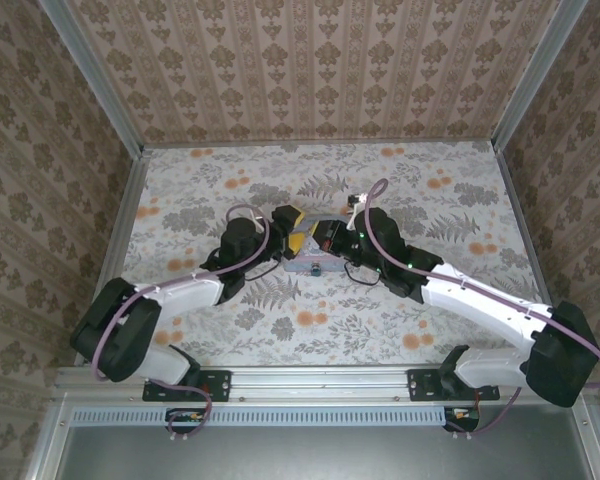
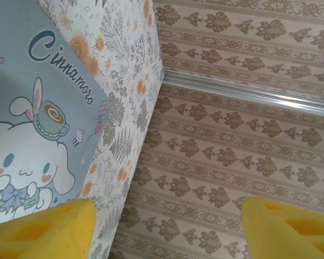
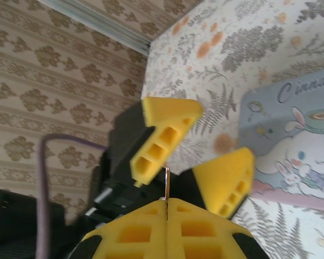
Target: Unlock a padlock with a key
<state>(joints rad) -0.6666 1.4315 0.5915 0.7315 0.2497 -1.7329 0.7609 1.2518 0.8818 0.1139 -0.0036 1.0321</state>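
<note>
Left tool (image 2: 164,224) spread wide — right tool (image 3: 167,206) facing it, clamped on key (image 3: 167,182).

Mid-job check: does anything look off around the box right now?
Nothing looks spilled or broken. One oddity: the right tool is shut on a thin key blade whose tip sits by a finger of the open left tool, while the box lies below both tools.

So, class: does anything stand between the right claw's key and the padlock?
Probably yes. In the right wrist view, the open left claw sits just ahead of the key pinched in the right claw. The padlock seems to be the dark speck at the blue box's near edge in the top view.
</note>
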